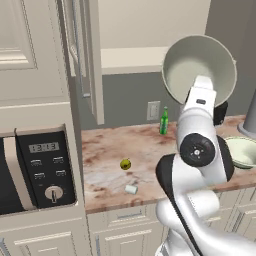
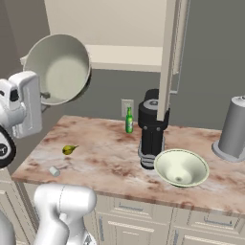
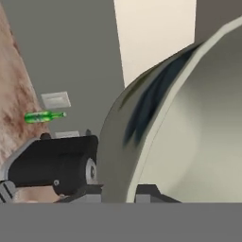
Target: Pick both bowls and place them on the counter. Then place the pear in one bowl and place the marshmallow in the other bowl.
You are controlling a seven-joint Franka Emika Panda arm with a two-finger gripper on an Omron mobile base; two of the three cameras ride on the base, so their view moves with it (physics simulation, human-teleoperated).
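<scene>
Your two-finger gripper [image 3: 118, 191] was clamped on the rim of the deep grey-green ceramic bowl [image 1: 192, 65], held tilted above the pinkish-brown marbled counter [image 1: 145, 145], evidently for placement beside the wider cream-green bowl [image 2: 181, 167].

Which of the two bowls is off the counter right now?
The deep grey-green bowl, tilted in the air with the gripper clamped on its rim. The shallower cream-green bowl sits upright on the counter.
</scene>
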